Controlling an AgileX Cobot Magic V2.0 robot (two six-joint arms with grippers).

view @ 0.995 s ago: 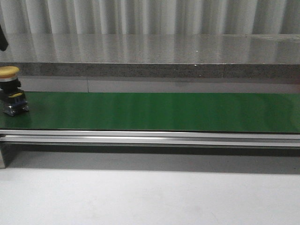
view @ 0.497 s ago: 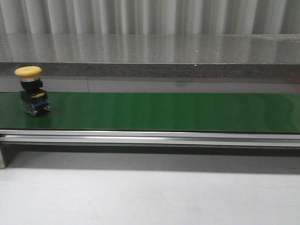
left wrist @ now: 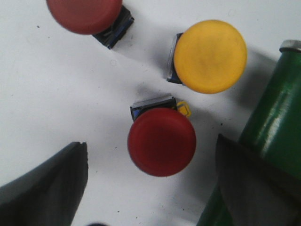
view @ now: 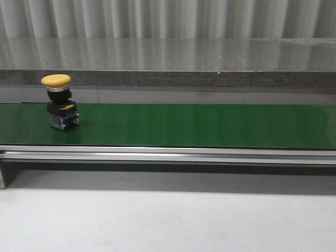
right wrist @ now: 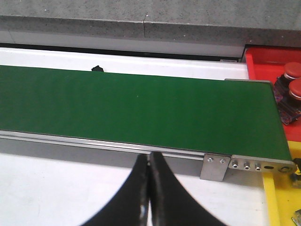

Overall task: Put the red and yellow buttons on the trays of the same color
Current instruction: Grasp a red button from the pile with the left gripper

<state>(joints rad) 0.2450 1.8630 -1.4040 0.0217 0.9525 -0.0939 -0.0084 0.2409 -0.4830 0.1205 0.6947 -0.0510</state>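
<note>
A yellow button (view: pixel 59 102) with a black base stands upright on the green conveyor belt (view: pixel 199 125) near its left end. In the left wrist view my left gripper (left wrist: pixel 151 181) is open above a white surface, its jaws wide apart on either side of a red button (left wrist: pixel 162 141). A yellow button (left wrist: pixel 210 56) and another red button (left wrist: pixel 84 15) lie beyond it. My right gripper (right wrist: pixel 149 188) is shut and empty over the white table in front of the belt (right wrist: pixel 141 106). A red tray (right wrist: pixel 273 61) holds two red buttons (right wrist: pixel 293 80); a yellow tray (right wrist: pixel 282 197) lies beside the belt's end.
The belt's green end roller (left wrist: pixel 273 117) stands close beside the left gripper's far finger. A metal rail (view: pixel 168 155) runs along the belt's front edge. A grey stone ledge (view: pixel 168 79) runs behind the belt.
The yellow button has travelled to the right along the belt, from the left edge of the front view to further in. Nothing else in that view has moved, except a dark gripper finger that has left it at the upper left edge.
</note>
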